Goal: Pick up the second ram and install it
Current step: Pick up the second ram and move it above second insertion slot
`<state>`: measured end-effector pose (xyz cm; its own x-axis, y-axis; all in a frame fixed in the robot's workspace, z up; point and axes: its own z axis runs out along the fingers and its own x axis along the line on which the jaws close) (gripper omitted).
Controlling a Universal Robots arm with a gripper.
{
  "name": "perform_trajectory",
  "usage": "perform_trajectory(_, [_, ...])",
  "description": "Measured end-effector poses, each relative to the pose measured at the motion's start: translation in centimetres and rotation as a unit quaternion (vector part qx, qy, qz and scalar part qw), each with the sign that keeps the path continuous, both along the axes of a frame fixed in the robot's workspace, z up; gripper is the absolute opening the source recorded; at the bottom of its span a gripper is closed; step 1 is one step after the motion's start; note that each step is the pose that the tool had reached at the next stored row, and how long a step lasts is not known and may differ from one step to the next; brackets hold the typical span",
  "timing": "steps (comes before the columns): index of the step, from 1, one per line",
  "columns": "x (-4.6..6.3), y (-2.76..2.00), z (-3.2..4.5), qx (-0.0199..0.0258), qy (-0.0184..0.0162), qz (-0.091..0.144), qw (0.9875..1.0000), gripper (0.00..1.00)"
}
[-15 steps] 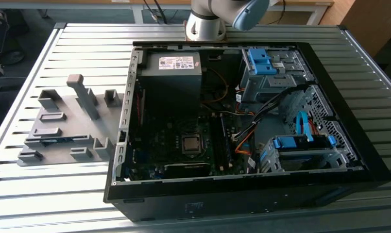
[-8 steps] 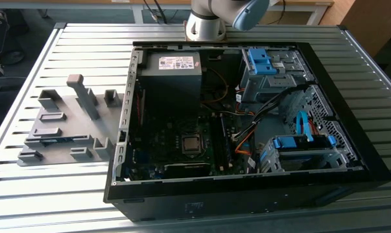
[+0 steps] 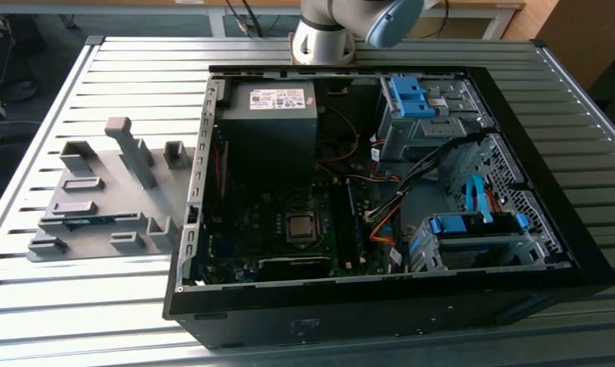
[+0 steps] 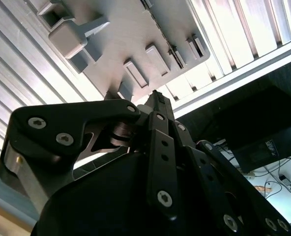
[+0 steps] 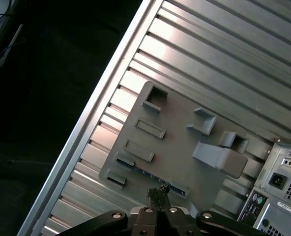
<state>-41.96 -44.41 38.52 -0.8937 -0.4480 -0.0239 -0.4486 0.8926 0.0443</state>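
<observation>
The second ram (image 3: 83, 222) is a thin blue-green strip lying on edge in the grey holder plate (image 3: 108, 202), at the exterior view's left of the computer case. In the first wrist view it appears as a dark strip (image 5: 146, 172) between two small blocks of the plate (image 5: 175, 147). My gripper (image 5: 159, 191) hangs well above the plate, roughly over the ram, with its two fingers shut together and nothing between them. In the second wrist view the shut fingertips (image 4: 158, 101) point toward the same plate (image 4: 121, 39).
An open black computer case (image 3: 389, 310) lies on the slatted metal table (image 3: 83, 321), with the motherboard (image 3: 286, 229) and its long black slots (image 3: 353, 225) exposed. Cables and blue drive brackets fill its right side. The arm's base (image 3: 322, 34) stands behind the case. Tall grey blocks (image 3: 134, 153) rise from the holder plate.
</observation>
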Motion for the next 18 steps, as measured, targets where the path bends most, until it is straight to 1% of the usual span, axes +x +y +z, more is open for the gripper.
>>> perform_trajectory(18, [0.0,0.0,0.0,0.0,0.0,0.017,0.9999,0.11])
